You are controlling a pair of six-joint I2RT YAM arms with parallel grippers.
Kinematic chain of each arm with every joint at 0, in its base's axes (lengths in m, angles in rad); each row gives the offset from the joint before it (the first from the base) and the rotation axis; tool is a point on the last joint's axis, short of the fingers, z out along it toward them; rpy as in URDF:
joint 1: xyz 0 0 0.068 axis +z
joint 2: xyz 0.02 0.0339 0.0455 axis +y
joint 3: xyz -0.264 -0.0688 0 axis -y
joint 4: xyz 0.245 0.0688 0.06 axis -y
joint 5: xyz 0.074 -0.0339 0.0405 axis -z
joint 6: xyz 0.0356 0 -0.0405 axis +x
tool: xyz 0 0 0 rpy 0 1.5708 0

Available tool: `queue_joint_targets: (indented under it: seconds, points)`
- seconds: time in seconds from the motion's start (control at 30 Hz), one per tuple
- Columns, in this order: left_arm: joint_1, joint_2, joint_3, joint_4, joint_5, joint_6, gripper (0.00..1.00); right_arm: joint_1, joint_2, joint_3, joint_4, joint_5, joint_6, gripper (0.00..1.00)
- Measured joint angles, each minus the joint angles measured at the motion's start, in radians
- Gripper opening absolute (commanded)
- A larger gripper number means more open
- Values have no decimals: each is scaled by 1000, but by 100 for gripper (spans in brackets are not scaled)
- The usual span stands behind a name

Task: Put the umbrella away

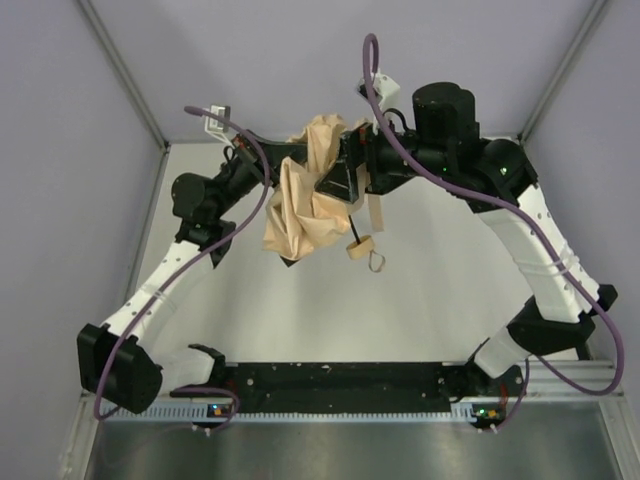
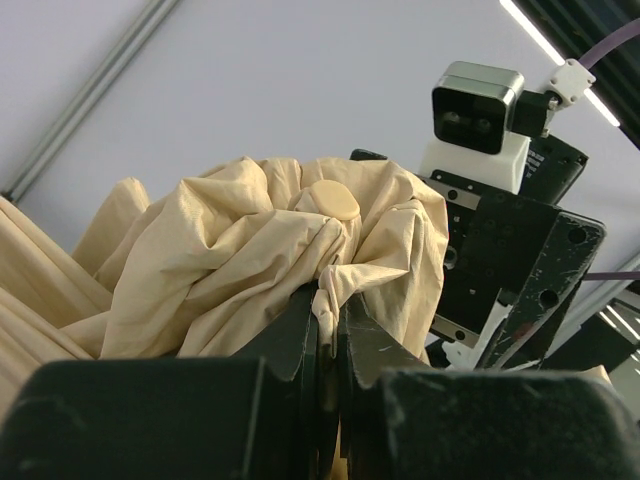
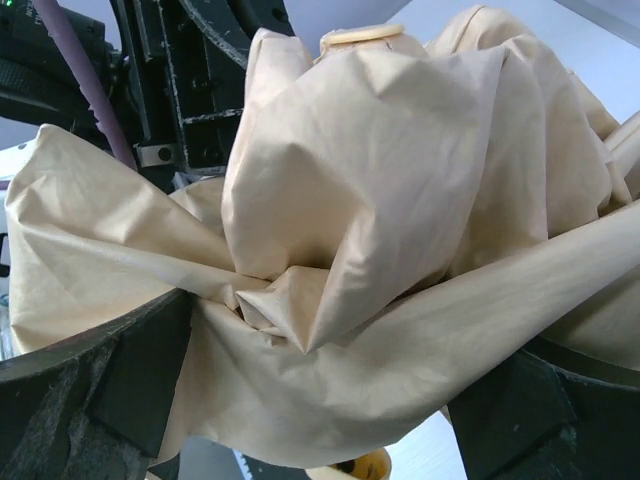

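The umbrella [image 1: 300, 205] is a crumpled beige fabric bundle held in the air between both arms, above the table's far middle. Its tan handle [image 1: 358, 247] with a loop strap hangs below on the thin black shaft. My left gripper [image 1: 283, 165] is shut on a fold of the canopy [image 2: 230, 250], pinched between its black fingers [image 2: 300, 330]. My right gripper [image 1: 342, 178] has its jaws set wide around the bunched canopy [image 3: 380, 180], one finger [image 3: 100, 370] on each side, not yet pressing it. The round tan tip cap [image 2: 332, 200] shows on top, also in the right wrist view [image 3: 360, 37].
The white table [image 1: 400, 310] is enclosed by pale walls with metal frame posts [image 1: 125, 70]. A black base rail [image 1: 340, 385] runs along the near edge. The right wrist's camera [image 2: 478, 105] sits close behind the umbrella. Purple cables [image 1: 240, 230] loop from both arms.
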Motion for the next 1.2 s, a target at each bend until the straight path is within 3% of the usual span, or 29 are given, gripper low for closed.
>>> queue_joint_targets:
  seconds: [0.2,0.43,0.53,0.6,0.63,0.67,0.73,0.77,0.8,0.83,0.97,1.03,1.2]
  points:
    - [-32,39,12,66,6,-39,0,0,-2,-39,40,4,1,99]
    - [-84,91,61,71,17,-27,0,-8,-77,-222,193,-25,40,96]
    - [-103,100,82,72,18,-20,0,-13,-121,-285,254,-25,55,80]
    - [-116,100,87,80,17,-18,0,-13,-143,-311,281,-26,65,55]
    - [-126,100,91,92,16,-18,0,-14,-150,-317,288,-24,72,51]
    - [-135,99,97,99,16,-17,0,-16,-155,-322,294,-23,80,52]
    - [-149,97,106,105,11,-5,0,-21,-165,-333,314,-29,88,64]
    - [-153,97,109,104,9,1,0,-21,-172,-340,322,-27,89,76]
    - [-158,97,113,99,5,9,0,-20,-182,-351,333,-25,89,94]
    - [-164,94,114,90,-2,21,0,-20,-192,-364,342,-23,90,99]
    - [-188,81,114,35,-12,53,0,-13,-229,-433,379,-3,90,99]
    - [-196,79,114,21,-18,60,0,-12,-237,-453,396,-3,92,92]
    - [-216,77,120,10,-42,82,0,-14,-234,-467,437,-21,117,48]
